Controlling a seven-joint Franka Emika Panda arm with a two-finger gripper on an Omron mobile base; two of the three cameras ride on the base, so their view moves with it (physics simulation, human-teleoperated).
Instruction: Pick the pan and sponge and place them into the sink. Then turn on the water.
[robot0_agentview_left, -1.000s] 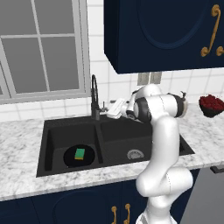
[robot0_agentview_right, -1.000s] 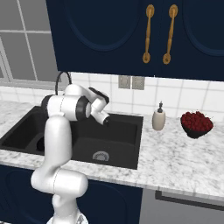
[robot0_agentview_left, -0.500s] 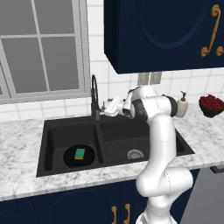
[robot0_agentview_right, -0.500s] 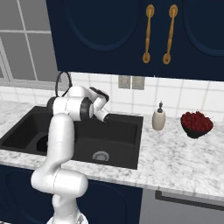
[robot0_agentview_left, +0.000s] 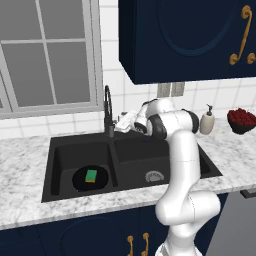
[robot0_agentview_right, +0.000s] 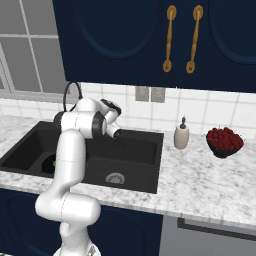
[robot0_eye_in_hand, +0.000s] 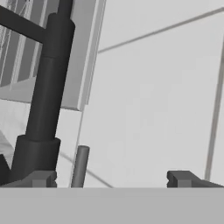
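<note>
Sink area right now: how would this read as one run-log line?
pan: in left basin of sink | sponge: on pan | gripper: fingers open, beside faucet lever | water: none visible

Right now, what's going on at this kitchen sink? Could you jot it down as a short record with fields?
pan: round, black, lying in the left basin
sponge: green-topped, resting on the pan
sink: black double basin set in the marble counter
faucet: tall dark gooseneck behind the divider; no water stream visible
lever: thin grey rod beside the faucet base
gripper: open, close to the faucet base, holding nothing
left to do: turn on the water
</note>
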